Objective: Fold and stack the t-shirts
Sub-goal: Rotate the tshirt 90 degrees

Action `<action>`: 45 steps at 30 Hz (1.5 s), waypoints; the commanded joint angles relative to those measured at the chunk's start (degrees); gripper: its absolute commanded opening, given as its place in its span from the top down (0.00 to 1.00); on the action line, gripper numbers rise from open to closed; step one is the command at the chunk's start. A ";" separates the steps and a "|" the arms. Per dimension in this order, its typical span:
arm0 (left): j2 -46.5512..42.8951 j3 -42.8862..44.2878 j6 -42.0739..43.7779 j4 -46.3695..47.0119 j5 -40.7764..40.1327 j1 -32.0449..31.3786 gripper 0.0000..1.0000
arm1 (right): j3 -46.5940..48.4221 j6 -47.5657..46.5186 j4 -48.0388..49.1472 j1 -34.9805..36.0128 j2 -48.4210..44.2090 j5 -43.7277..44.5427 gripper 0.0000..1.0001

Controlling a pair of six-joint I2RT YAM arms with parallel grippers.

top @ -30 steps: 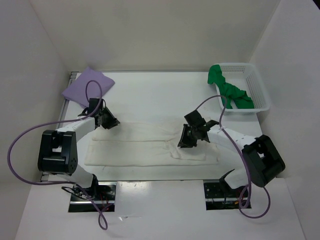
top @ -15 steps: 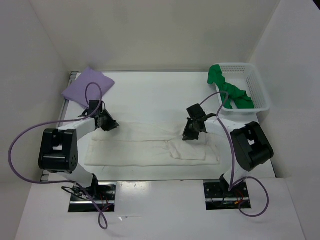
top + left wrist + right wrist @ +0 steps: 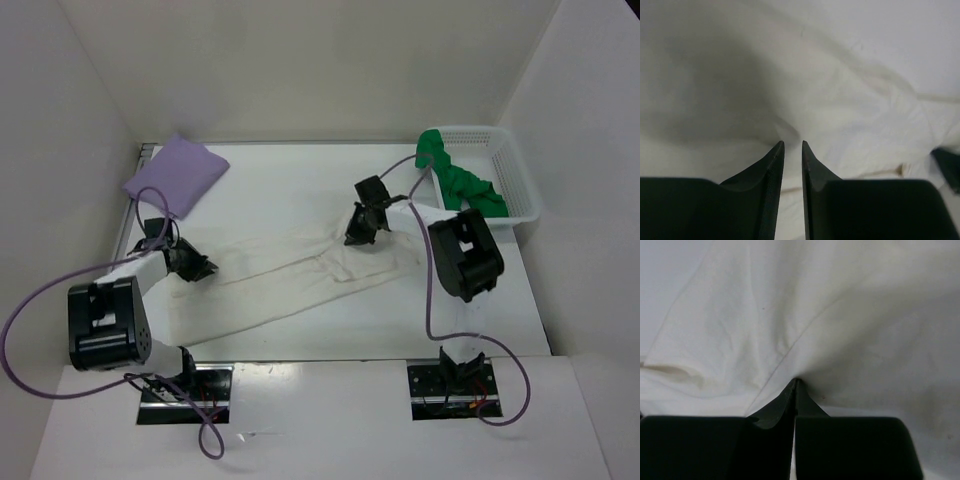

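The white t-shirt (image 3: 300, 278) lies stretched in a slanted band across the table's middle. My left gripper (image 3: 198, 270) is slightly open on its left end; in the left wrist view the cloth (image 3: 840, 100) puckers into the narrow gap between the fingertips of that gripper (image 3: 793, 144). My right gripper (image 3: 355, 237) is shut on the shirt's far right part; in the right wrist view the cloth (image 3: 850, 315) bunches at its closed tips (image 3: 796, 381). The lavender t-shirt (image 3: 175, 175) lies folded at the far left. The green t-shirt (image 3: 460, 182) hangs crumpled in the basket.
A white plastic mesh basket (image 3: 515, 175) stands at the far right, close behind the right arm. White walls enclose the table on the left, back and right. Purple cables loop from both arms over the near edge.
My right gripper has pulled its part of the white shirt farther back and leftward. My left gripper has moved left and nearer. The shirt went from a flat folded strip to a slanted stretched band.
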 commanded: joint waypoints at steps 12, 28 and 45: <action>-14.96 5.55 7.13 -12.84 4.35 -2.78 0.62 | 101.98 -9.89 -31.10 -0.94 54.12 1.85 0.99; -1.72 18.91 11.61 -7.83 4.35 -9.28 0.74 | 25.84 -13.84 -6.25 -3.39 -4.95 -2.63 1.00; -3.18 20.67 16.00 -8.44 4.52 -14.12 0.90 | 25.81 -14.55 -1.23 -5.77 16.57 4.38 1.00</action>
